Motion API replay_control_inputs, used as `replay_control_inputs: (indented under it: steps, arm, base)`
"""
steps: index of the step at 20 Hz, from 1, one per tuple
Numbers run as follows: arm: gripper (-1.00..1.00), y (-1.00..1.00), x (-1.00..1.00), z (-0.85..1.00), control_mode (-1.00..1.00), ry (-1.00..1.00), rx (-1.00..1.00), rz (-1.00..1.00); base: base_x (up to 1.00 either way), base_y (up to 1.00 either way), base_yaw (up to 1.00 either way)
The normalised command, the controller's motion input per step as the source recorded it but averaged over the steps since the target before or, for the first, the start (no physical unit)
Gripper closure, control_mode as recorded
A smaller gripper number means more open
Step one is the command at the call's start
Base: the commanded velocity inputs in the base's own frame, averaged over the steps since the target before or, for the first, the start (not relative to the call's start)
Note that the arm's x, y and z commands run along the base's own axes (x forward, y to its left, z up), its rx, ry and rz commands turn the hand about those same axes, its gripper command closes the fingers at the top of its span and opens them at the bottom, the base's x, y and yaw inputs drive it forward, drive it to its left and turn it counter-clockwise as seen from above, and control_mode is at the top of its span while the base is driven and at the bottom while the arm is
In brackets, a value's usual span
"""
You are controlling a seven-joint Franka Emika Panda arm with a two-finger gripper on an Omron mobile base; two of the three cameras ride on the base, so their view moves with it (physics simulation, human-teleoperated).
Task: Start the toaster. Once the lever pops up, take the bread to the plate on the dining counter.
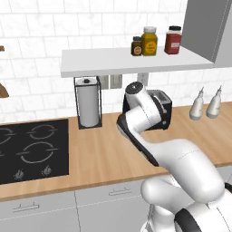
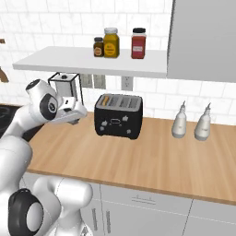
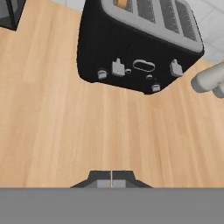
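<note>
Tool point(image 3: 111, 178): fingertips pressed together, holding nothing, hovering over bare counter point(image 3: 52, 127) short of the toaster.

Toaster point(image 2: 118, 115): black, rigid, likely heavy; two grey front levers, press downward.

Bread point(image 3: 122, 3): tan slice seated in the left-hand slot; light, crumbly; pinch the exposed top edge gently.

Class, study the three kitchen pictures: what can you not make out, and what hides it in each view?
- Toaster, left base view: the arm covers most of it; slots and levers hidden.
- Bread, hand view: cut off by the top edge; only an orange tip shows.
- Jar labels, right base view: too small to read.
- Gripper, hand view: fingertips meet.
</note>
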Motion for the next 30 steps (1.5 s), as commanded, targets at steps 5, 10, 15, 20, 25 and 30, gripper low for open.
replay_control_inputs:
  steps: [5, 10, 15, 20, 25, 30]
  arm:
    - [1.00, 0.25, -0.17, 0.01, -1.00, 0.00, -0.11, 0.00]
    - [1.00, 0.28, -0.10, 0.00, -1.00, 0.03, -0.11, 0.00]
    - [1.00, 0.20, -0.02, 0.00, -1.00, 0.07, -0.08, 0.00]
    - [1.00, 0.00, 0.00, 0.00, -1.00, 0.00, 0.00, 0.00]
    - [1.00, 0.00, 0.00, 0.00, -1.00, 0.00, 0.00, 0.00]
    - [1.00, 0.00, 0.00, 0.00, -1.00, 0.00, 0.00, 0.00]
  base:
    - [0.00, 0.00, 0.00]
    - [0.00, 0.00, 0.00]
    - [0.00, 0.00, 0.00]
    - [0.00, 0.00, 0.00]
    - [0.00, 0.00, 0.00]
    - [0.00, 0.00, 0.00]
